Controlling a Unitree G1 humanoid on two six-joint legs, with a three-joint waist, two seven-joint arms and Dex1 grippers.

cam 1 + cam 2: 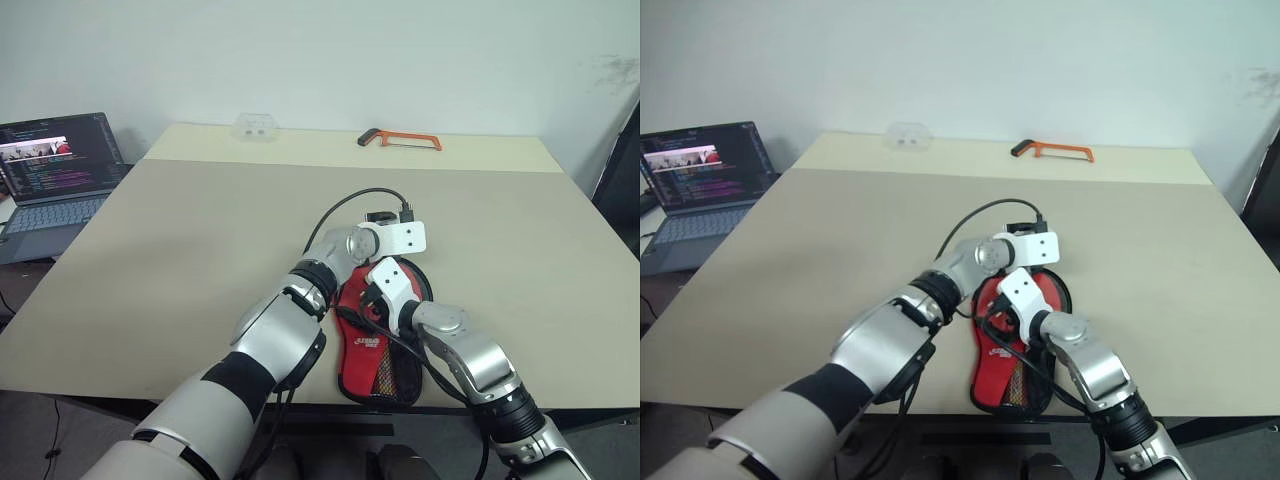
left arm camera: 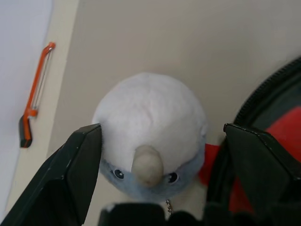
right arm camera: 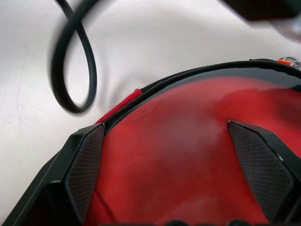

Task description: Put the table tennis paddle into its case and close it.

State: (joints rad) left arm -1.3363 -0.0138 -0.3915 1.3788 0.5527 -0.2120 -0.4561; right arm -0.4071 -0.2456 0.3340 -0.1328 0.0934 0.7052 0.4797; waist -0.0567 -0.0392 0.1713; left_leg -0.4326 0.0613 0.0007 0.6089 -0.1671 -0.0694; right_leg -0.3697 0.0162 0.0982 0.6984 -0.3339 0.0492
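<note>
Hands [image 2: 155, 160] [image 3: 167, 174] both spread wide over case [image 1: 385, 350]; fuzzy charm [image 2: 150, 136] between left fingers; hacksaw [image 1: 400, 139] far behind.

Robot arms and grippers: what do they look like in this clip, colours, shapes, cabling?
Both arms have silver-grey metallic shells with black joint bands. Each wrist ends in a white plastic plate pierced with small holes. The left gripper and the right gripper each have two black wedge-shaped fingers; the right's pads are cross-hatched. A black cable loops from the left wrist.

Red case [image 1: 380, 350] with black trim, orange hacksaw [image 1: 400, 139], grey-white charm [image 2: 150, 136]
</note>
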